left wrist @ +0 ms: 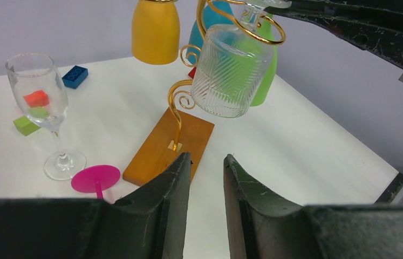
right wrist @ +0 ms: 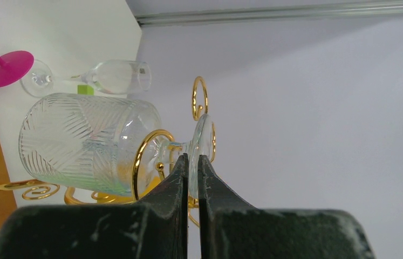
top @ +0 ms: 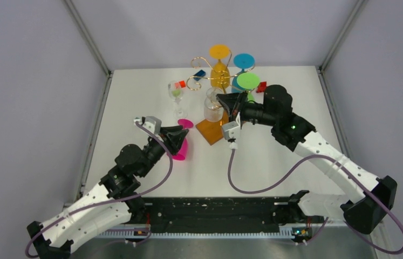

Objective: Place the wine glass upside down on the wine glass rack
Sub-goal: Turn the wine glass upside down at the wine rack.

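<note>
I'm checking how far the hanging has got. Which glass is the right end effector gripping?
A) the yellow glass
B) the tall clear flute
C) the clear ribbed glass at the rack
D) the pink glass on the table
C: the right end effector is pinched on the foot of the clear ribbed glass, which hangs bowl-down in a gold curl of the wine glass rack.

no legible text, no labels — none
</note>
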You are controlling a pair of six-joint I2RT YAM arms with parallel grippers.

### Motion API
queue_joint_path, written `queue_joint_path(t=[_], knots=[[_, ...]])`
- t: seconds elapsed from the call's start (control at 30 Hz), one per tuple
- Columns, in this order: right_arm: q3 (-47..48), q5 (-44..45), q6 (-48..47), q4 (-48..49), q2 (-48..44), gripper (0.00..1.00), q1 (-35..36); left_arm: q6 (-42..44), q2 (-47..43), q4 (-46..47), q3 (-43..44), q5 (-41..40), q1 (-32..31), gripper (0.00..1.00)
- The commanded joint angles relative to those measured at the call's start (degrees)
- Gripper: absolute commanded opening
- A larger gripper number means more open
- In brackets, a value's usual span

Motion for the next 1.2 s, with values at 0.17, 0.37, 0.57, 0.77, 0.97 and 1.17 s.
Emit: queue_joint_path(t=[0.17, 0.37, 0.57, 0.77, 0.97, 1.17], knots=[[0.55, -2.36, 0.13, 2.29, -4.2, 0.0, 0.41, 0.03, 0.93, 2.58, 0.29, -0.51, 0.18, 0.34], [-1.08, -2.46, 1.21, 0.96, -5.63, 0.0, 0.43, 0.03, 2.46, 3.16, 1.21, -1.46, 0.19, 0.34], [-2.6, -2.13, 1.64, 0.66, -7.05, 0.0, 0.48, 0.04, 3.75, 3.98, 2.09, -2.07, 0.19, 0.35], [-4.82, -0.31, 2.68, 3.86, -8.34, 0.0, 0.46, 0.03, 4.34, 4.12, 2.56, -2.2, 0.19, 0.35], [-6.44, 2.9, 3.49, 6.37, -8.72, 0.0, 0.41, 0.12, 4.81, 4.14, 2.86, -1.83, 0.19, 0.35], [-6.67, 4.15, 3.04, 8.71, -7.8, 0.0, 0.47, 0.03, 5.33, 4.3, 3.14, -1.67, 0.19, 0.35]])
